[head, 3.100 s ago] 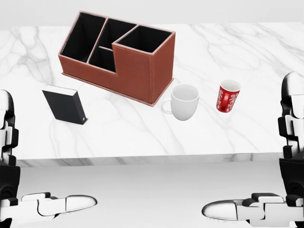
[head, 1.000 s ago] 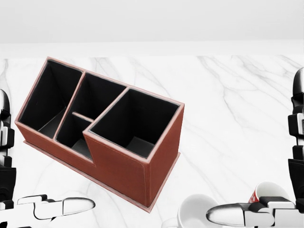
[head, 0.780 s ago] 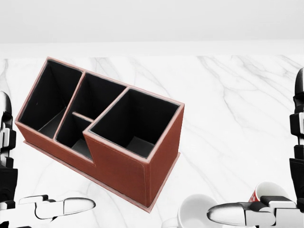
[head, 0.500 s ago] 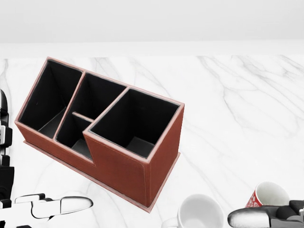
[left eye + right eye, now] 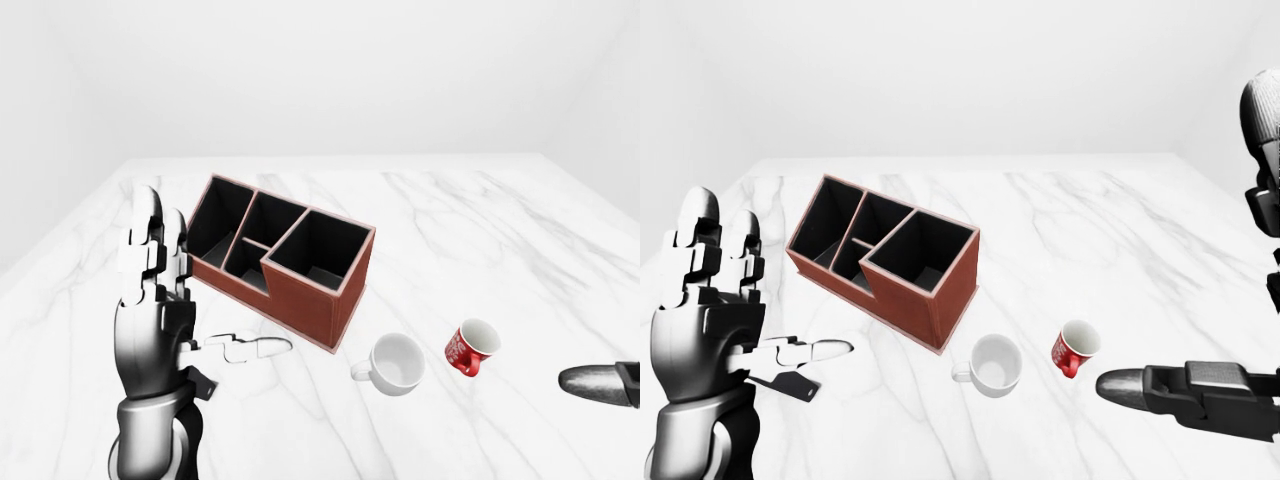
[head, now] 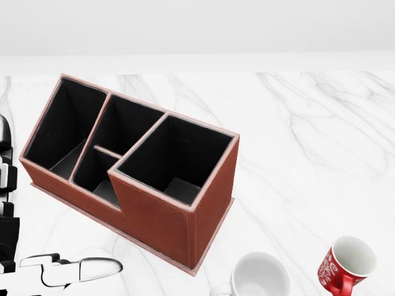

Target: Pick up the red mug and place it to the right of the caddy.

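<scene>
Gone from the head view since half a second ago: right robot hand [image 5: 1200,392], which had covered the lower part of the red mug [image 6: 345,265]; view itself unshifted, caddy in the same place. Red mug now fully exposed at the head view's bottom right, upright, mouth up, white pattern on its side, resting on the marble worktop [image 6: 308,129]. Untouched by either hand. Just left of it, apart, a white mug [image 6: 259,278], upright, handle to the left. Up and left of both mugs, the brown caddy [image 6: 139,166]: four black-lined compartments, set at a slant. Right robot hand low at the right-eye view's right edge, thumb pointing left toward the red mug, near but not touching, fingers spread wide, holding nothing. Left robot hand [image 5: 160,300] raised left of the caddy, fingers upright, thumb out, wide and holding nothing.
</scene>
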